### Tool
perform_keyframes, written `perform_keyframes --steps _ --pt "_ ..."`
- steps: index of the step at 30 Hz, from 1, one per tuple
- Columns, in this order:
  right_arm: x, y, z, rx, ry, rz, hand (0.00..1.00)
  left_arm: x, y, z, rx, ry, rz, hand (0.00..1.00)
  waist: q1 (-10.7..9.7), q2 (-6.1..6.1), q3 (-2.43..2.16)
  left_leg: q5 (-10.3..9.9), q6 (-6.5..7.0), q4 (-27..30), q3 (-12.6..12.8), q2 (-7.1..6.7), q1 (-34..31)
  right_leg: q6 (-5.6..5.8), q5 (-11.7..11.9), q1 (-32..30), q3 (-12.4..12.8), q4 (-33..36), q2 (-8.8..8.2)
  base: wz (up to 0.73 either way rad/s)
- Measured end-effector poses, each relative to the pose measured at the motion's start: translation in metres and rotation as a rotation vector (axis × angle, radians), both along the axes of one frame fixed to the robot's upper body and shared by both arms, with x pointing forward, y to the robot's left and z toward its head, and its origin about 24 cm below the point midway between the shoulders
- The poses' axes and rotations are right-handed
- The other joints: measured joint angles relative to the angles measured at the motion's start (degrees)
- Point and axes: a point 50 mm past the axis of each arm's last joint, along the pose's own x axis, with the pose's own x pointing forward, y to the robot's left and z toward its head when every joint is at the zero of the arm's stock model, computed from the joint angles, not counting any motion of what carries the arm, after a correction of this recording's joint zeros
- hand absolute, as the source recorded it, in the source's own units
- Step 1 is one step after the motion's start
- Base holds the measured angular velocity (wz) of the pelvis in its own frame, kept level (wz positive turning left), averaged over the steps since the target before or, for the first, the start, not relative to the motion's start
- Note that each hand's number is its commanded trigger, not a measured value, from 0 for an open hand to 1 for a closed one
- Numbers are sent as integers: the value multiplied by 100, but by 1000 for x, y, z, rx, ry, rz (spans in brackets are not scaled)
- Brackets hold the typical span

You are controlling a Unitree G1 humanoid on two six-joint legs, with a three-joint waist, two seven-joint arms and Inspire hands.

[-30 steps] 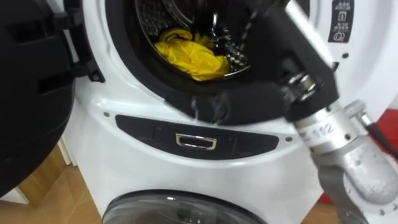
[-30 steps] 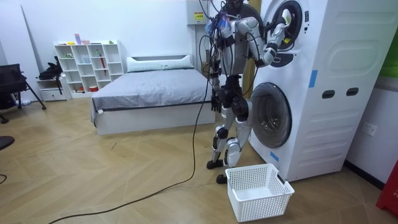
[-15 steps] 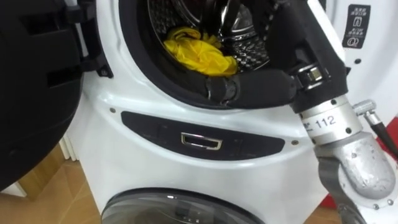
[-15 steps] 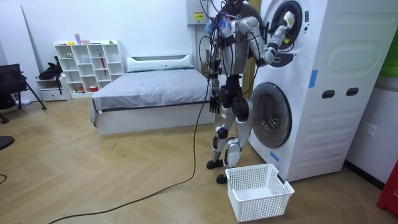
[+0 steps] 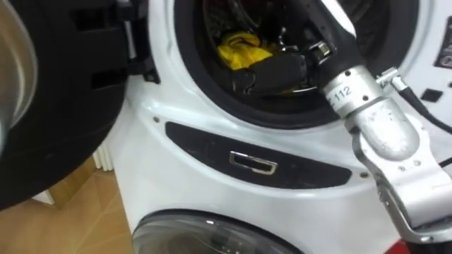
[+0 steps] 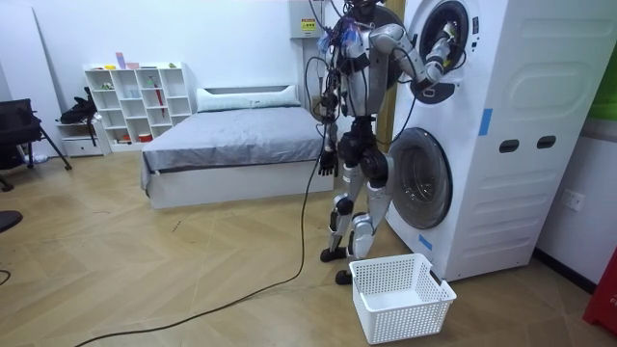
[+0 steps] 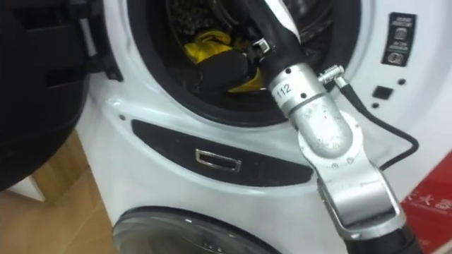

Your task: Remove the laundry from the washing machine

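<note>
Black door (image 5: 56, 106) of the upper washing machine (image 5: 183, 113) hangs wide open on the left, so there's a clear way into the drum (image 7: 185, 13). Right of the door, low in the drum toward the near left side, sits the yellow garment (image 5: 242, 48), scrunched into a lump. My guess is it's light, floppy stuff, maybe a bit clingy if damp, and nothing fragile. No point hunting for an edge. I'd grab a thick fold at the near top of the lump, since thin cloth slips out of a shallow pinch and could drag on the door seal coming out.

Just right of the garment and in front of it is the right robot hand (image 5: 272, 70), black, inside the opening, with the silver forearm slanting down to the right. It sits right up against the near side of the cloth, which shows above and behind it. It's spread wide open, but honestly I can't tell whether any of it is clamped on the cloth, since it's dark on dark in there.

In the room view the robot stands close in front of the stacked machines, with the left robot hand (image 6: 325, 166) down at its side, too small to read. A white basket (image 6: 410, 313) sits on the floor near its feet, well below the drum.
</note>
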Motion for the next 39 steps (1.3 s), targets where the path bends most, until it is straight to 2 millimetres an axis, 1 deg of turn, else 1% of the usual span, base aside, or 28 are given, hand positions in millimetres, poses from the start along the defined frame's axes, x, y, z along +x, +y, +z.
perform_keyframes --steps 1,2,4,6,7,8,10,13,15,16,18,20,22,24,25,27,29,34,39 --pt "4 -4 -5 -25 20 -31 0 1 2 1 9 -6 8 0 24 -12 23 2 3 -1 -56 -11 -2 7 -9 19 -23 -2 -4 19" --pt "11 -7 -11 -32 60 -56 0 2 4 2 15 -10 14 0 36 -66 36 2 4 -1 -100 -18 2 11 -13 39 -43 -3 -8 16" --pt "20 -14 -15 -16 106 -89 0 1 6 3 21 -3 15 0 93 -102 64 3 5 0 -112 -18 3 10 -17 38 -61 -2 -11 4" --pt "24 -16 -13 -17 112 -106 0 -1 6 3 22 11 19 0 81 -123 62 3 6 4 -118 -20 -2 9 -17 35 -92 4 -22 -2" --pt "29 -18 -15 -22 122 -128 0 2 7 4 26 1 15 0 82 -136 68 4 7 4 -149 -24 -5 8 -19 44 -133 3 -27 14" --pt "32 -20 -17 -30 141 -146 0 5 7 5 31 -8 2 0 87 -158 62 14 21 3 -170 -33 -7 10 -23 56 -168 1 -37 17" --pt "35 -23 -22 -43 162 -162 0 7 7 5 36 -7 -15 0 133 -159 61 16 24 5 -184 -44 0 23 -33 75 -170 -4 -43 9" --pt "37 -25 -19 -57 166 -165 0 4 8 5 40 4 -2 0 116 -179 47 16 25 6 -173 -55 -6 32 -41 81 -176 -3 -54 1" --pt "37 -28 -19 -72 172 -167 0 1 9 5 43 9 6 0 92 -194 36 16 25 11 -182 -65 -9 42 -48 89 -200 -8 -64 5" --pt "37 -28 -18 -74 175 -164 0 -1 10 6 44 12 8 0 46 -199 32 16 25 22 -240 -78 -13 50 -53 96 -224 -10 -75 14" --pt "37 -28 -16 -84 177 -156 0 -4 10 6 43 18 11 0 -15 -200 31 19 30 22 -265 -97 -22 63 -62 101 -249 -6 -91 13" --pt "41 -36 -14 -109 194 -165 0 -4 12 6 36 18 17 0 -54 -219 18 24 39 22 -331 -125 -36 83 -74 121 -341 -7 -122 17" --pt "42 -41 -14 -130 205 -175 0 -4 13 6 31 20 14 0 -85 -266 -10 27 44 22 -348 -139 -25 96 -84 132 -349 1 -130 14" --pt "44 -42 -15 -136 217 -176 0 -6 12 6 17 29 16 0 -125 -255 11 27 44 24 -401 -151 -7 106 -89 173 -368 -3 -137 10" --pt "44 -43 -15 -143 222 -174 0 -7 12 6 11 34 17 0 -178 -281 12 27 45 24 -406 -160 -16 118 -100 181 -413 1 -147 17" --pt "44 -48 -13 -164 227 -183 0 -7 12 6 -5 39 25 0 -190 -317 12 25 57 68 -407 -167 -67 123 -104 168 -434 -3 -154 14" --pt "44 -55 -12 -218 230 -213 0 -6 11 6 -16 30 38 0 -209 -328 16 -15 114 178 -411 -173 -137 131 -104 150 -492 1 -167 11" --pt "47 -57 -8 -266 261 -185 0 -8 14 7 -21 29 76 0 -261 -329 14 -28 137 202 -410 -202 -229 169 -93 64 -488 26 -200 1" --pt "47 -55 -9 -317 314 -141 0 -5 18 8 -24 38 96 0 -339 -343 2 -35 157 194 -412 -227 -208 199 -74 90 -497 39 -220 0"
